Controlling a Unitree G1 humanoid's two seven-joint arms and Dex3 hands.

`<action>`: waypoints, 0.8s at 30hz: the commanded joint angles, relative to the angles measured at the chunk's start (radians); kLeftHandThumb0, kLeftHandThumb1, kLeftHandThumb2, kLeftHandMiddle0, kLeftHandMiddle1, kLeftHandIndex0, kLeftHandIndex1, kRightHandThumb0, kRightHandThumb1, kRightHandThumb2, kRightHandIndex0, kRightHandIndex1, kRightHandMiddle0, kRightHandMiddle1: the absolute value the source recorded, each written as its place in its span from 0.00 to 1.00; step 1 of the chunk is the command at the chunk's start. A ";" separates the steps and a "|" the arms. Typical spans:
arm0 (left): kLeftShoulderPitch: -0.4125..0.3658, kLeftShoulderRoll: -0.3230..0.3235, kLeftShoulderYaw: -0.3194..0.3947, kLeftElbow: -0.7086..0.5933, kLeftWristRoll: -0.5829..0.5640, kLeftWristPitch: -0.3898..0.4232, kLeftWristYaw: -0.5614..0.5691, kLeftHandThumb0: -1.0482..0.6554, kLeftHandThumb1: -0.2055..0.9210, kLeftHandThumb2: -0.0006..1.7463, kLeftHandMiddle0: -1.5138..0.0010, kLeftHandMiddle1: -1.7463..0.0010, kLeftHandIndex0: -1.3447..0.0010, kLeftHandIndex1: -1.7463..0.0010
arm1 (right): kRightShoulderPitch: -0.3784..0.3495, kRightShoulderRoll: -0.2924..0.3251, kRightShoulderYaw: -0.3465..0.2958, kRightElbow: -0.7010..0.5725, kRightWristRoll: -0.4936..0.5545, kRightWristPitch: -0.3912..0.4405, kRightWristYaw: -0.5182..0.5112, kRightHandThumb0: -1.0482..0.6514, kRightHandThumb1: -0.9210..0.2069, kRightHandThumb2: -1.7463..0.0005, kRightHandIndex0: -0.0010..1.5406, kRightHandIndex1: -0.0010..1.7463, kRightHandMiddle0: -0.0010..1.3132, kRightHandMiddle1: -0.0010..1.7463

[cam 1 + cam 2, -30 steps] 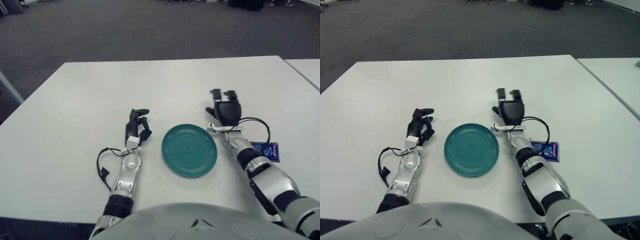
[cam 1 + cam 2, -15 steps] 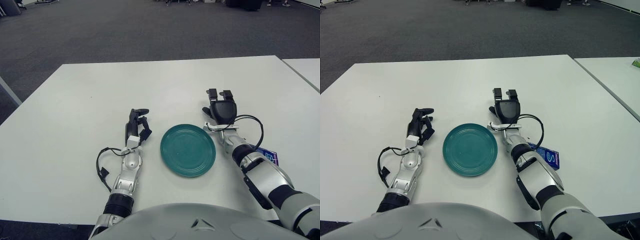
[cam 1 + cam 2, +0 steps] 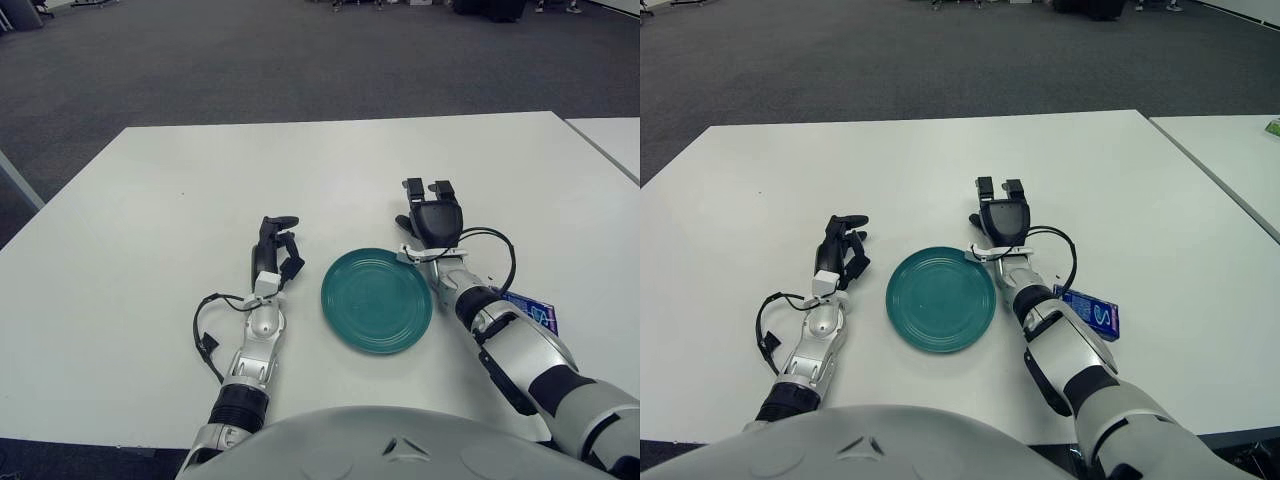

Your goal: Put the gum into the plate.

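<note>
So our right hand has drifted left over the last second and now sits at the 1 o'clock rim of the round teal plate, fingers spread, holding nothing. The flat blue gum pack lies on the white table at the plate's 3 o'clock, just outboard of our right forearm and partly hidden by it in the left eye view. That means we are moving away from the gum, not toward it; no grasp yet, task barely started. We likely need to pull the hand back toward 4 o'clock to reach the pack. Our left hand shows at the plate's 9 o'clock, fingers loosely curled, empty.
</note>
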 commanded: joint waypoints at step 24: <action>-0.039 -0.008 0.013 0.103 0.002 -0.007 0.009 0.19 1.00 0.58 0.80 0.37 0.79 0.30 | 0.125 -0.144 -0.076 -0.479 0.020 0.086 0.028 0.20 0.06 0.78 0.19 0.41 0.00 0.57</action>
